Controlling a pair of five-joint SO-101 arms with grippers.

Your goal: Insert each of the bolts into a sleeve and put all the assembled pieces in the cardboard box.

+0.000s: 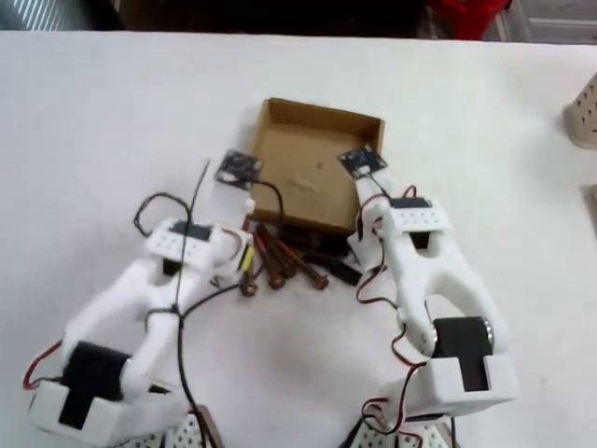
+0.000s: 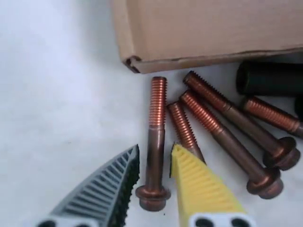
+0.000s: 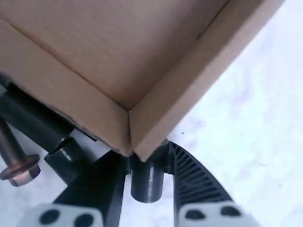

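The left gripper [image 2: 155, 149] is seen with its grey and yellow fingers apart, one on either side of the shank of a copper bolt [image 2: 156, 127] that lies flat on the white table [image 1: 112, 112] with its flanged head toward the wrist; no contact with the shank can be made out. Four loose bolts [image 2: 227, 137] are spread in a fan just beside it, their threaded ends pointing toward the near wall of the cardboard box [image 2: 213, 28]. The right gripper [image 3: 147, 158] is closed around a dark sleeve [image 3: 147, 182], which lies flat at the outer corner of the box. Other sleeves [image 3: 33, 118] lie on the table along the box wall, near a bolt head. In the high view both arms are placed in front of the box, with the bolts and sleeves gathered between them, and the visible floor of the box is bare. The task is judged to be at its beginning: no bolt is seen seated in a sleeve and nothing assembled is seen in the box, so every insertion and every placement is left to do.
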